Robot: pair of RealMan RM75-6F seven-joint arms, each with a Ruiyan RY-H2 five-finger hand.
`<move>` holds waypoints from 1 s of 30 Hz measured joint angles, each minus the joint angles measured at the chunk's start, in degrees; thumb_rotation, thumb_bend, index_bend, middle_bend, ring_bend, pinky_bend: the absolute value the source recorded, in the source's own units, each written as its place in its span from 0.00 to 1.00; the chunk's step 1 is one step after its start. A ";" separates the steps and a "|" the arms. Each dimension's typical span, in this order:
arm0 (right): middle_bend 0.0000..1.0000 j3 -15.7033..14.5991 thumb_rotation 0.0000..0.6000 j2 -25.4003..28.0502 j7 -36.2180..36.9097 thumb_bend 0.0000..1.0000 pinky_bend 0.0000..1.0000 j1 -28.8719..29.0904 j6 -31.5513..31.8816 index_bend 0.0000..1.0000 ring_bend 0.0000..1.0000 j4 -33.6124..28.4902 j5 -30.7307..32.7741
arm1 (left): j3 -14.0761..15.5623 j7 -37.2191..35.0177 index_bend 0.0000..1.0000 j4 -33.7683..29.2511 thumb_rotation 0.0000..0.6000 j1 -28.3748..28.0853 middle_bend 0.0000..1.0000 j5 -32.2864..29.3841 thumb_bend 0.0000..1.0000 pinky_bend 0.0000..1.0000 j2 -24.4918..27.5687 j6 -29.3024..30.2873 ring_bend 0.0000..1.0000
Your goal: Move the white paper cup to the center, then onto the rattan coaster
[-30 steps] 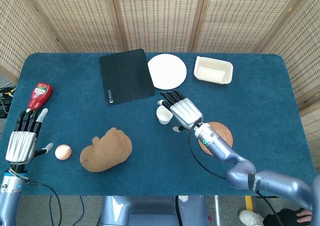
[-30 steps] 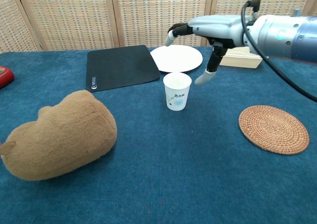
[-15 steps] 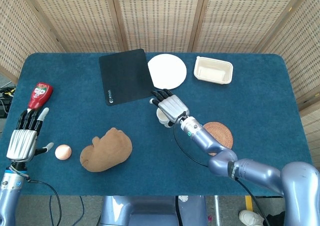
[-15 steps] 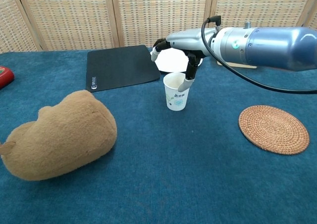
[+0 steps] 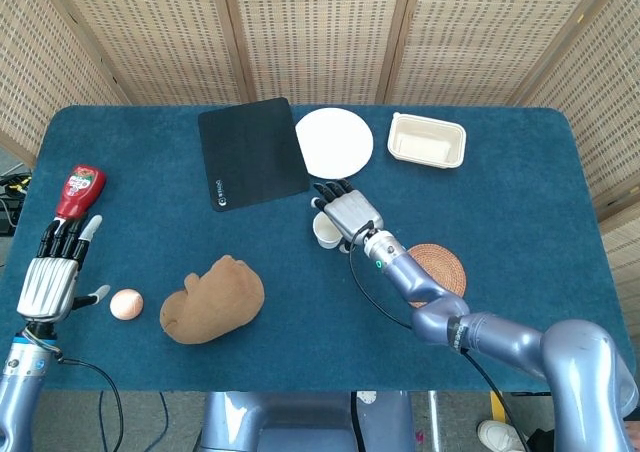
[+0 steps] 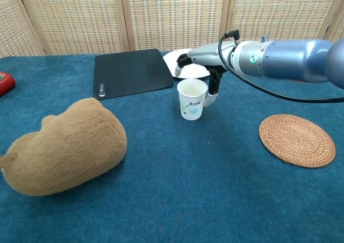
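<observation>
The white paper cup stands upright near the middle of the blue table. My right hand hovers at the cup's far right side, fingers stretched out behind the rim and the thumb hanging down beside the cup wall. It does not visibly grip the cup. The round rattan coaster lies flat to the right of the cup, with nothing on it. My left hand is far off at the table's left edge, fingers spread, holding nothing.
A brown plush toy lies front left. A black mat, a white plate and a cream container line the back. A ketchup bottle and a small peach ball sit near my left hand.
My right hand has drawn in over the cup and sunk lower, its thumb coming down along the cup's right side. The cup has not moved. The left hand stays put.
</observation>
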 measured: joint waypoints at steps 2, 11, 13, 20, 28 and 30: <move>0.00 -0.34 1.00 -0.12 -0.01 0.05 0.00 0.14 -0.11 0.20 0.00 0.24 0.27 | -0.15 0.03 0.00 -0.06 1.00 0.08 0.00 0.13 0.05 0.00 0.00 -0.19 0.00; 0.05 -1.51 1.00 -1.11 0.69 0.05 0.00 0.28 0.03 0.36 0.00 1.79 1.18 | -0.58 -0.18 0.00 -0.19 1.00 0.41 0.00 0.87 0.05 0.00 0.10 -0.42 0.00; 0.06 -1.70 1.00 -1.41 0.97 0.05 0.00 0.26 0.26 0.37 0.00 2.22 1.17 | -0.75 -0.16 0.00 -0.22 1.00 0.50 0.00 0.91 0.05 0.00 0.10 -0.44 0.00; 0.08 -2.23 1.00 -1.56 2.32 0.05 0.00 0.04 0.75 0.39 0.00 2.53 0.37 | -1.08 0.12 0.00 -0.43 1.00 0.76 0.00 1.30 0.06 0.00 0.11 -0.56 0.00; 0.08 -2.42 1.00 0.78 1.55 0.05 0.00 -0.19 2.26 0.39 0.00 -0.09 0.01 | -1.58 0.06 0.00 -0.50 1.00 1.08 0.00 1.43 0.06 0.00 0.21 -0.66 0.00; 0.08 -2.47 1.00 1.87 0.80 0.05 0.00 -0.38 2.95 0.39 0.00 -1.38 0.31 | -1.62 0.07 0.00 -0.50 1.00 1.15 0.00 1.49 0.05 0.00 0.24 -0.68 0.00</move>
